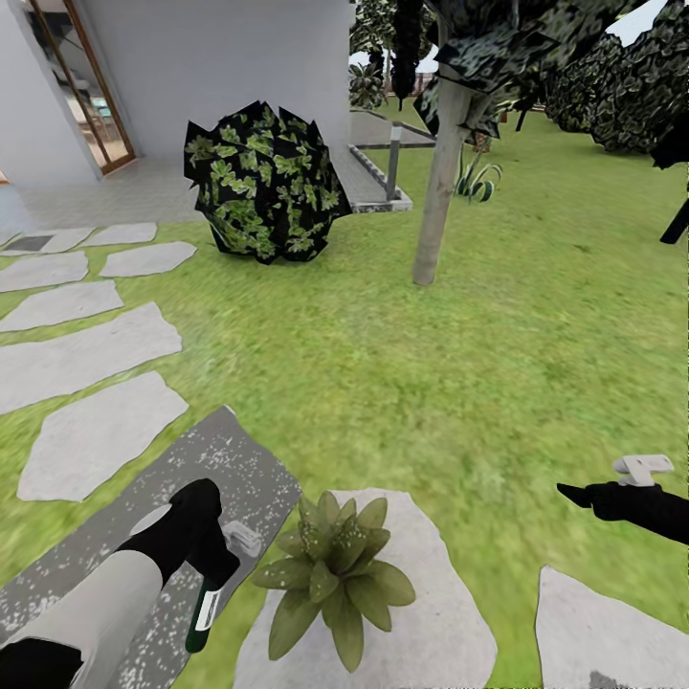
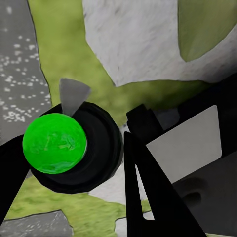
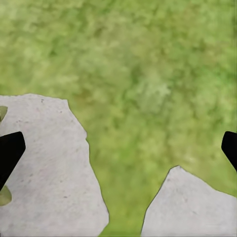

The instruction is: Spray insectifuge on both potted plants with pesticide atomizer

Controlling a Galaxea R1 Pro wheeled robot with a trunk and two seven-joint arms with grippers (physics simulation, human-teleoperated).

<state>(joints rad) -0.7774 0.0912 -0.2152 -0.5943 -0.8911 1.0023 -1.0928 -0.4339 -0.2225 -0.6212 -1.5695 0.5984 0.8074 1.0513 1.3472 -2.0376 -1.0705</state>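
Down low — left claw (image 1: 215, 565) around pesticide atomizer (image 1: 203, 615), beside potted plant (image 1: 333, 574).

A slender dark green pesticide atomizer (image 1: 204, 612) with a white label hangs tilted in the left hand (image 1: 212, 555), over the edge of grey paving. Just beside it, a potted plant (image 1: 335, 572) spreads broad pointed green leaves low over a flat stepping stone (image 1: 431, 612).
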